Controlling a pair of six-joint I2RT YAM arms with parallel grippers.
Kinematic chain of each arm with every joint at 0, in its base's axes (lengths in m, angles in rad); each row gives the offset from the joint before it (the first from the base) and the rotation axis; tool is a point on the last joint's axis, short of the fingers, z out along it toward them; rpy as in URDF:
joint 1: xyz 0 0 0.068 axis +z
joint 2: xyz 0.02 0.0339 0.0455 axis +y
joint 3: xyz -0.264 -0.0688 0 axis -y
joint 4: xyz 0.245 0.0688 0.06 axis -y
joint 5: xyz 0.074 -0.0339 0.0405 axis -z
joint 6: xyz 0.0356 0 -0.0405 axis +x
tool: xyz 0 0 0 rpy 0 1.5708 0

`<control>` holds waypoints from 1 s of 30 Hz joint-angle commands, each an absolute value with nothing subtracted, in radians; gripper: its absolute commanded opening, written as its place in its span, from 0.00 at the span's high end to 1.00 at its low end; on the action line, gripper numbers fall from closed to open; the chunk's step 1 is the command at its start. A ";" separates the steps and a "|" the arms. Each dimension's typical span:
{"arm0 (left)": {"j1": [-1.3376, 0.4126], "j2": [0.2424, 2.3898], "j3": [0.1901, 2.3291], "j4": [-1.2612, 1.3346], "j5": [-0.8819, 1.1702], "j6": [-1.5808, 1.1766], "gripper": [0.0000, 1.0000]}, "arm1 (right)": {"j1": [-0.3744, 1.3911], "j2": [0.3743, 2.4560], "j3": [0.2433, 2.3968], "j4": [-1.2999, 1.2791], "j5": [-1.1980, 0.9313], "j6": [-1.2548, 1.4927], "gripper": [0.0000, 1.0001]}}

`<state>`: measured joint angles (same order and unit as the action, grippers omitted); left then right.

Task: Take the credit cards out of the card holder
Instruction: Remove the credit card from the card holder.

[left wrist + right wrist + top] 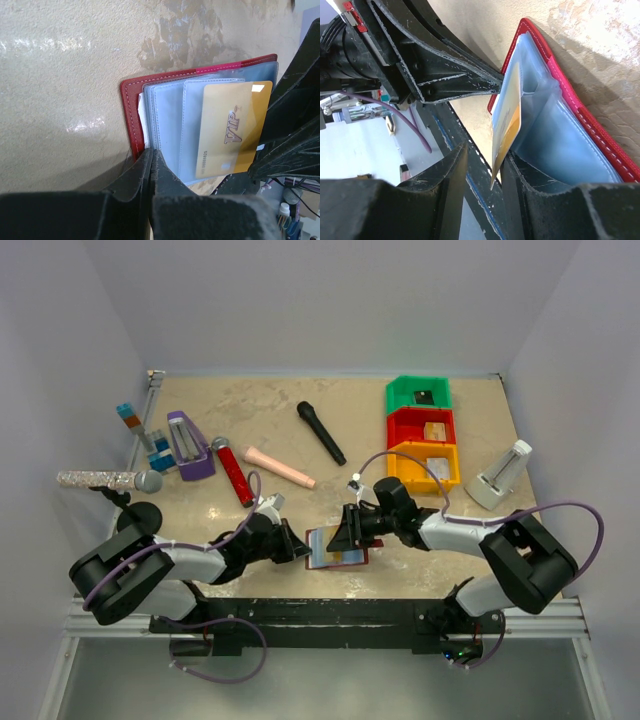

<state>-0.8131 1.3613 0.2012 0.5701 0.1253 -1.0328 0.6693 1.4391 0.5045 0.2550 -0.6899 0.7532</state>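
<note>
The dark red card holder (340, 550) lies open near the table's front edge, between both grippers. My left gripper (150, 154) is shut on the edge of its pale blue sleeves (167, 125), next to the red cover (131, 115). A tan-gold credit card (232, 130) sticks halfway out of a sleeve. In the right wrist view this card (507, 120) stands between the jaws of my open right gripper (485, 165) and leans on the right finger. A black card (423, 396) lies in the green bin, and a tan card (434, 430) lies in the red bin.
Green (418, 392), red (421, 427) and orange (425, 465) bins stand at the back right, with a white stand (500, 477) beside them. A black microphone (321, 432), a pink cylinder (280, 467), a red microphone (235, 472) and a purple object (188, 445) lie mid-table. A glitter microphone (105, 480) is at the left.
</note>
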 commanded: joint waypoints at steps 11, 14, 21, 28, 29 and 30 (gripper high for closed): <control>-0.816 1.378 0.143 0.485 0.075 -1.019 1.00 | 0.667 1.385 0.511 0.222 -0.670 0.713 0.67; -0.816 1.371 0.143 0.482 0.071 -1.017 1.00 | 0.666 1.381 0.509 0.216 -0.664 0.710 0.68; -0.816 1.350 0.133 0.465 0.063 -1.016 1.00 | 0.653 1.368 0.506 0.190 -0.652 0.695 0.73; -0.815 1.312 0.126 0.436 0.046 -1.012 1.00 | 0.649 1.364 0.503 0.184 -0.652 0.689 0.81; -0.815 1.309 0.126 0.431 0.046 -1.011 1.00 | 0.649 1.364 0.503 0.183 -0.650 0.689 0.82; -0.815 1.304 0.124 0.426 0.045 -1.009 1.00 | 0.646 1.364 0.503 0.181 -0.652 0.689 0.83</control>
